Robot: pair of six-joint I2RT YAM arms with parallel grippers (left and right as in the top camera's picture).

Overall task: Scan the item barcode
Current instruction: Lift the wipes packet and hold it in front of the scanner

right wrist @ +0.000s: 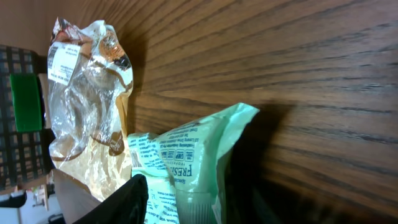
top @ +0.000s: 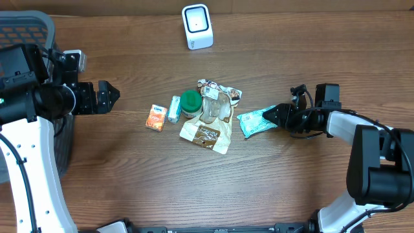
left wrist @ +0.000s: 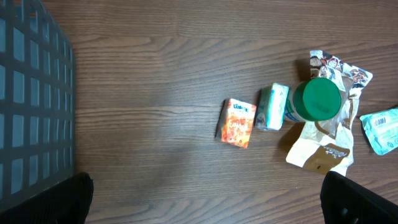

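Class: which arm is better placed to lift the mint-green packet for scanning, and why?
Right, probably: the right gripper sits at the edge of the mint-green packet, while the left gripper hangs open far off beside the basket.

Left arm was out on the left side, wrist tilted steeply down, left gripper [top: 111, 97] pointing right, jaws flung wide, fingertips [left wrist: 68, 202] sitting in the wrist view's bottom corners. Right arm came in low from the right, elbow bent, right gripper [top: 275, 115] pointing left. Both dark fingers [right wrist: 134, 199] showed, its jaws about half open.
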